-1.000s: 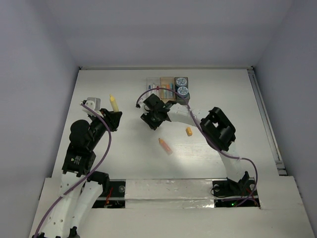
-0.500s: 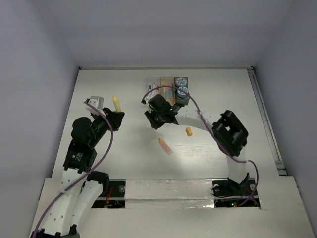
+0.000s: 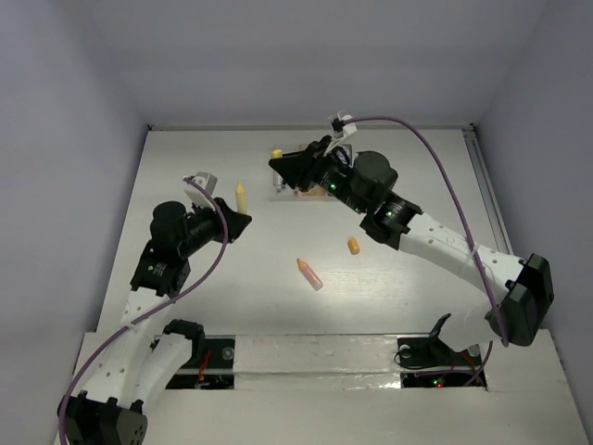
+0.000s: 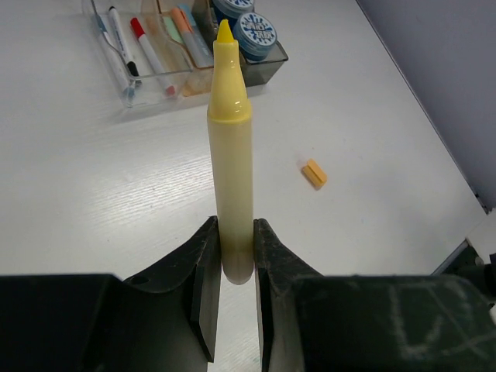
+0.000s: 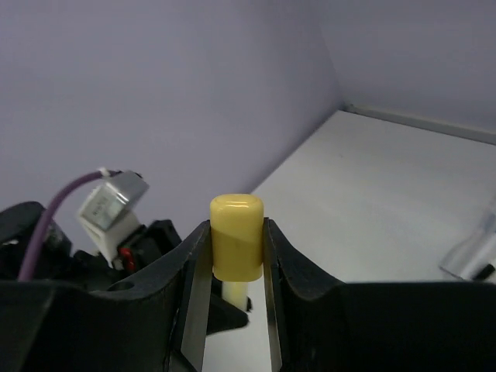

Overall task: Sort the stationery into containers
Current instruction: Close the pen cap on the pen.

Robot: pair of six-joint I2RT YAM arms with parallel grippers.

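Only blurred print on blue rolls (image 4: 254, 35)

Eraser bit (image 3: 353, 246) right of loose marker (image 3: 309, 273)

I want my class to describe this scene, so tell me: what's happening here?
Two robot arms are sorting stationery. The left gripper holds an uncapped yellow marker, tip toward the bins. The right gripper grips a yellow cap in the air. The bins already hold pens, markers and two blue rolls. A pink marker and an orange bit lie loose on the table.
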